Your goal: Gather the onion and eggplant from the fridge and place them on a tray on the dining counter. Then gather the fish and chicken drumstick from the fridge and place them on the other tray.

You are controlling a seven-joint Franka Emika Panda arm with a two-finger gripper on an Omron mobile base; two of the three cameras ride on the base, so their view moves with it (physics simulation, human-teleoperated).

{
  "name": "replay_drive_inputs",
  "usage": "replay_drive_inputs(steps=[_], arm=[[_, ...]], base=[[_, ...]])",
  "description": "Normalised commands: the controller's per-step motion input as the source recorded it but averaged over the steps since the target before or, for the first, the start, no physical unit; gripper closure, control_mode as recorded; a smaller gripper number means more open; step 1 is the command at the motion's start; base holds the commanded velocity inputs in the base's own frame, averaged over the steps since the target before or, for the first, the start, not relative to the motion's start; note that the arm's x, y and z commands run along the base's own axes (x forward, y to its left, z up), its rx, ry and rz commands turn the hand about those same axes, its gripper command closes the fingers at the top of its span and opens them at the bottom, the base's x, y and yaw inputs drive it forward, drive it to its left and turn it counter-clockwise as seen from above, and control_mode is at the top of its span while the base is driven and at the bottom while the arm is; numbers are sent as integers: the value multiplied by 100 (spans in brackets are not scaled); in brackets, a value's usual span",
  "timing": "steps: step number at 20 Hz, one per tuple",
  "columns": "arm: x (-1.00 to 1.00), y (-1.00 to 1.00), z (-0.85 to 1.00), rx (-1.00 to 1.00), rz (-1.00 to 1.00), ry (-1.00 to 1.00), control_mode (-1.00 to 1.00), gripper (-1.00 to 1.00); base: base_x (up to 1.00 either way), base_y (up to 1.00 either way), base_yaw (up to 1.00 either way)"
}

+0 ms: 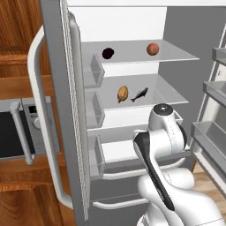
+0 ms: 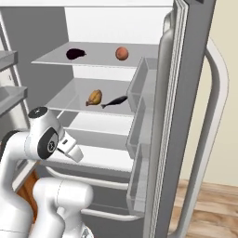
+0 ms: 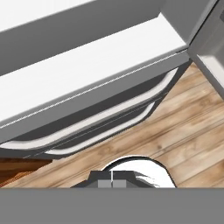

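The fridge stands open. On its top shelf lie a dark eggplant (image 1: 108, 53) (image 2: 75, 54) and a round orange-brown onion (image 1: 152, 49) (image 2: 122, 53). One shelf down, a golden chicken drumstick (image 1: 122, 93) (image 2: 95, 97) lies beside a dark fish (image 1: 139, 94) (image 2: 114, 102). My gripper (image 3: 112, 184) is shut with nothing in it, its tips together. It hangs in front of the fridge, above the level of its bottom drawers (image 3: 105, 122), well below the food shelves, and looks down at them and the floor. The trays and the dining counter are out of view.
The open fridge doors (image 1: 66, 110) (image 2: 186, 116) flank the arm on both sides, with bins on their inner faces. A microwave (image 1: 17, 132) sits in wooden cabinets to the left. Wood floor (image 3: 183, 127) lies under the hand.
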Motion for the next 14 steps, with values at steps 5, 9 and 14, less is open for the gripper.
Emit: replay_drive_inputs(steps=[5,9,14], arm=[[0,0,0,0,0,0,100,100],[0,0,0,0,0,0,100,100],[0,0,0,0,0,0,100,100]], base=[[30,14,0],[23,18,0],[10,13,-5]])
